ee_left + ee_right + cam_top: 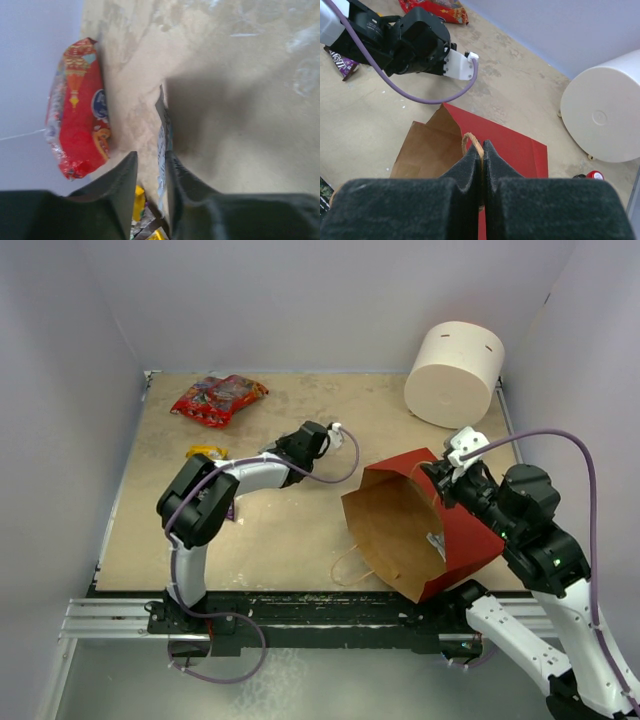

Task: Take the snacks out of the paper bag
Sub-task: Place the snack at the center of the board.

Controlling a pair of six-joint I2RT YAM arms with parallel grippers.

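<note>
Top view: red cartoon bag point(220, 398) and yellow wrapper point(207, 451) out near the far-left corner, one packet point(436, 543) inside the paper bag point(385, 515) by the near-right edge; left wrist: left gripper point(150, 160) reaches mid-desk, fingers flanking a thin silvery packet point(161, 135), grip unclear; right wrist: right gripper point(481, 146) raised, pressed together on the string handle point(468, 140).

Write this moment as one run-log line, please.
left gripper: part open, silver packet between jaws | right gripper: shut on paper bag handle | red snack bag: on table
</note>
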